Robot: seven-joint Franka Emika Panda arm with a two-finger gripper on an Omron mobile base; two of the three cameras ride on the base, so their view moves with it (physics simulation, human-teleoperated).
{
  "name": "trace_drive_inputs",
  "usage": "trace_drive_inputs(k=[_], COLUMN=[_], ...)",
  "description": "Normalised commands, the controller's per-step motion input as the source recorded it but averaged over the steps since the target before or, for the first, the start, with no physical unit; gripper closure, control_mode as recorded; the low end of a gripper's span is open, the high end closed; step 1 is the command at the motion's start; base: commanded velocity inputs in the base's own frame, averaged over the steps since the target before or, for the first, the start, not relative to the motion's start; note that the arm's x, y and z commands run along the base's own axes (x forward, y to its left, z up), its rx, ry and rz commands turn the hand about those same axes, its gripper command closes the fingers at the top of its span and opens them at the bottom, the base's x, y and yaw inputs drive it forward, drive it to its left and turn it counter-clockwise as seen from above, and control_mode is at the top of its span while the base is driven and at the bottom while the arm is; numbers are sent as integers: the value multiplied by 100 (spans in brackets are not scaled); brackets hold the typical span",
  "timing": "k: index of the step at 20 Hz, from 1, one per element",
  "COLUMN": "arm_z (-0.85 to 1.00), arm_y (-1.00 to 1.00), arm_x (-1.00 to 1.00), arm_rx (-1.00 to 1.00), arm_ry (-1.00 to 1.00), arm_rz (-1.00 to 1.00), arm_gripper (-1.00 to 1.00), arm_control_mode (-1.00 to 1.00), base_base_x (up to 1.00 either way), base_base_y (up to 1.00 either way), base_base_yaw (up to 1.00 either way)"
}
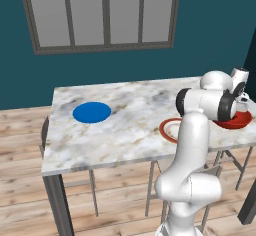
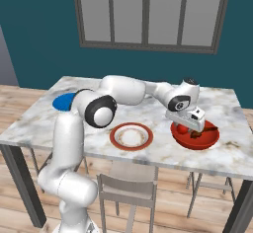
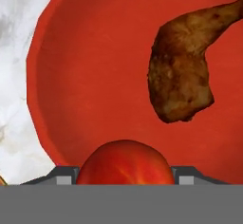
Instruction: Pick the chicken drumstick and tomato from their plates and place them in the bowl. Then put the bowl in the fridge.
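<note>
Take the bowl as your landmark. Your gripper hangs just above its near-left part, fingers closed on the tomato, which sits low over the bowl's red floor; whether it touches the floor is hard to tell. The chicken drumstick lies inside the bowl. The white plate sits just left, the blue plate far beyond.

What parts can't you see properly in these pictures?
- Tomato: bottom cut off by the hand view's lower edge.
- Bowl: left base view, mostly behind the arm.
- White plate: left base view, right part behind the arm.
- Blue plate: right base view, partly behind the arm.
</note>
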Motion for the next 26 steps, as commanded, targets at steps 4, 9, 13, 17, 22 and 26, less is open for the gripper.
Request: trace_drive_inputs(k=[4, 9, 13, 17, 22, 26], arm_z=[-23, -19, -16, -9, 1, 25], arm_y=[-20, -7, 0, 0, -4, -3], arm_x=[8, 8, 7, 9, 11, 11], arm_rx=[4, 8, 9, 8, 8, 6], arm_ry=[7, 9, 12, 10, 5, 0], arm_rz=[0, 0, 0, 0, 1, 10], arm_gripper=[100, -100, -100, -100, -100, -100], arm_control_mode=[-100, -100, -100, -100, -100, -100], base_base_x=[0, 0, 0, 0, 0, 0], base_base_y=[0, 0, 0, 0, 0, 0], base_base_yaw=[0, 0, 0, 0, 0, 0])
